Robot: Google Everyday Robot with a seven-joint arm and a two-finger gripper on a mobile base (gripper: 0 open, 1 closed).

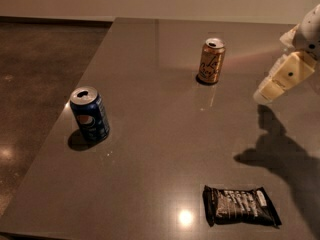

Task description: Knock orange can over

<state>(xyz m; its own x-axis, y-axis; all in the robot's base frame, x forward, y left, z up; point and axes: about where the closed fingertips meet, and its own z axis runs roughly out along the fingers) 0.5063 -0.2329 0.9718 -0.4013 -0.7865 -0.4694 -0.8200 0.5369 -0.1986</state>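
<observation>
1. The orange can (211, 61), a slim metal cylinder, stands upright toward the table's far edge.
2. The gripper (268, 91), cream plastic, hangs above the right edge; it is fully open.
3. The table (160, 139) is smooth, glossy grey.
4. The blue can (90, 115) stands near the left edge.
5. The floor (35, 74) is dark and speckled.

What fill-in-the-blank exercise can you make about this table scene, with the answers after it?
The orange can stands ____ on the table.
In the picture, the gripper hovers to the ____ of the orange can, not touching it.
The other can, near the table's left edge, is ____ in colour.
The dark snack packet lies ____ near the table's front edge.
Answers: upright; right; blue; flat.
</observation>
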